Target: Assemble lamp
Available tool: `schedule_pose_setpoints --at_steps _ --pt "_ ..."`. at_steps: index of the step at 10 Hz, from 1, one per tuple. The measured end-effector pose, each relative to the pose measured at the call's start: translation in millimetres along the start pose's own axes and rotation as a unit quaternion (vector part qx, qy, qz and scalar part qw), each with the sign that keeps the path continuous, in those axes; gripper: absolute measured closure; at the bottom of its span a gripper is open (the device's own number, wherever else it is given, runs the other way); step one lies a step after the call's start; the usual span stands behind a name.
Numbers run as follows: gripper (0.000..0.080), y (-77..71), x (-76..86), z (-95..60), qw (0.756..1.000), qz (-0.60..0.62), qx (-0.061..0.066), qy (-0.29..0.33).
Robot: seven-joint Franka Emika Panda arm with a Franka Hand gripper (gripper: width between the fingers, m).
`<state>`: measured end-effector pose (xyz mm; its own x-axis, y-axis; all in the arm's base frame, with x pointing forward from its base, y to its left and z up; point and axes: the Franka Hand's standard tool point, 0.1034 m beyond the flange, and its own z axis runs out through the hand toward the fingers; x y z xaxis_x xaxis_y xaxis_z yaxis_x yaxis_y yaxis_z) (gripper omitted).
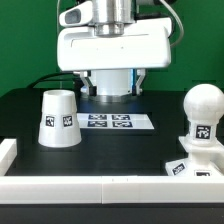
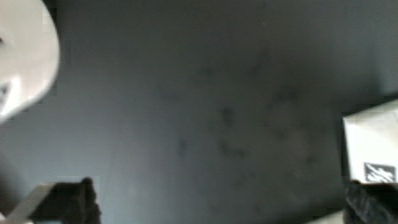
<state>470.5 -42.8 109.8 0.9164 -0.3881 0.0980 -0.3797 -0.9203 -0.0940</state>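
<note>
The lamp's parts lie apart on the black table. The white cone shade stands at the exterior view's left. The ball-headed bulb stands upright at the right, on or just behind the stepped square base. I can make out my gripper in the exterior view. In the wrist view my gripper is open and empty over bare black table, with one dark finger at each side. A rounded white part and a tagged white part show at the edges; I cannot tell which they are.
The marker board lies flat in the middle of the table. The big white robot pedestal stands behind it. A low white wall runs along the front edge and up the left side.
</note>
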Motion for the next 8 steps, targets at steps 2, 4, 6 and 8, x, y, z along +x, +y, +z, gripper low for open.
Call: schedule_pose_setpoints --at_steps 2,4,6,8 --pt "0.0101 20.7 -8.7 -8.2 1.0 0.003 -0.001 -0.01" --pt "0.0101 37.5 -14.1 -8.6 1.0 0.0 -0.005 -0.009" --pt "0.0101 57.5 -9.8 -5.9 1.0 -0.015 -0.011 -0.003" --pt "0.0101 70.4 -7.7 2.7 0.999 -0.026 -0.019 0.002"
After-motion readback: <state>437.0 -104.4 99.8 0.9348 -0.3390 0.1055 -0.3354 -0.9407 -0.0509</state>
